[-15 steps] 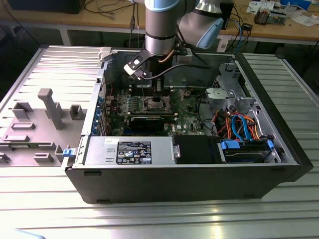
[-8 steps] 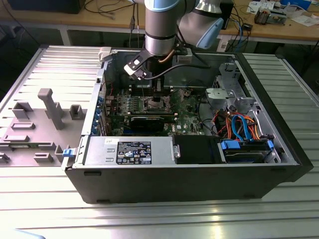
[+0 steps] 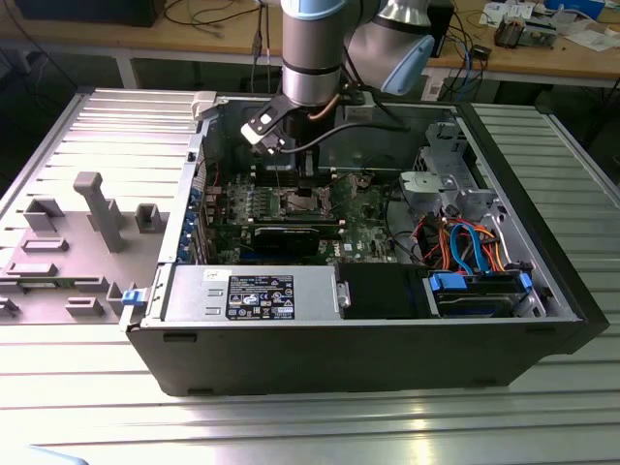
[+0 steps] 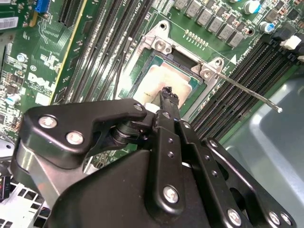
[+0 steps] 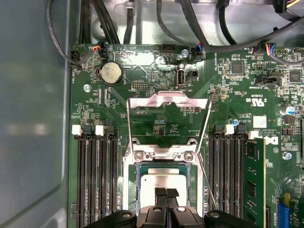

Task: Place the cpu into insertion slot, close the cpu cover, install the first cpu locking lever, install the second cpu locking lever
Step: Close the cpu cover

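Cpu (image 5: 164,183) lies flat in the insertion slot (image 5: 128,187), silvery top up, its edges sitting square inside the socket's rim. From that, I judge the first step of the task done. The gripper (image 5: 166,192) hangs directly over the chip in both wrist views; its two fingers are pinched tight together with nothing between them, and the joined tip (image 4: 167,91) sits at or just above the metal top. Whether it actually touches the cpu I cannot tell. Fingers pressed together like this make one narrow point, which probably suits work in so tight a spot.

The cpu cover (image 5: 168,100) is not down – it is swung back on its hinge away from the socket, so the green motherboard (image 5: 156,71) shows through its square window. That is why the chip is fully exposed from above. One thin locking lever (image 4: 247,92) juts out free over the memory slots (image 5: 95,175) on one side, unlatched; a second thin rod (image 4: 118,71) on the other side looks like its partner, also loose. Both need to be free for the cover to be open.

In the exterior view the arm reaches down into the open computer case (image 3: 387,358), near its back wall – the socket lies there
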`<state>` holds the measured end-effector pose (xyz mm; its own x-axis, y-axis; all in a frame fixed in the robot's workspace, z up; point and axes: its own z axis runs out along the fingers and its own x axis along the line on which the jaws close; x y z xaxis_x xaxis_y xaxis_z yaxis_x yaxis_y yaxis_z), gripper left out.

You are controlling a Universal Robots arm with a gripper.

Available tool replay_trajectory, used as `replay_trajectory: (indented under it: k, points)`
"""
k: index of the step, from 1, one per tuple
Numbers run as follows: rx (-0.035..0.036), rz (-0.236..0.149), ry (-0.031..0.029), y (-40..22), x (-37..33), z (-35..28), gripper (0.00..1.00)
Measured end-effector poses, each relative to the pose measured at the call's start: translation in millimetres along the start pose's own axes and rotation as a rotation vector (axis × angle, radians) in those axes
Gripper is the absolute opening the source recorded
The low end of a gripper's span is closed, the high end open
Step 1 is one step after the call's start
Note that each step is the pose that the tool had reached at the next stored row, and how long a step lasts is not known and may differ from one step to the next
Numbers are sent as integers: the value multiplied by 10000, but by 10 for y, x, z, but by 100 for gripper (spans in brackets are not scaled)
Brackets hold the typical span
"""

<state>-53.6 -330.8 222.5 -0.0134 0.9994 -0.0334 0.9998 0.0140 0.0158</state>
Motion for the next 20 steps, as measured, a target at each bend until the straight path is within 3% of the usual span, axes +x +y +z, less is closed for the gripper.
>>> replay_trajectory:
  k: [7, 11, 20]
  points:
    - [0, 0, 1, 2, -5, -145, 11]
    - [-1, -1, 2, 3, -6, -182, 11]
    - [1, -1, -1, 3, -7, -194, 11]
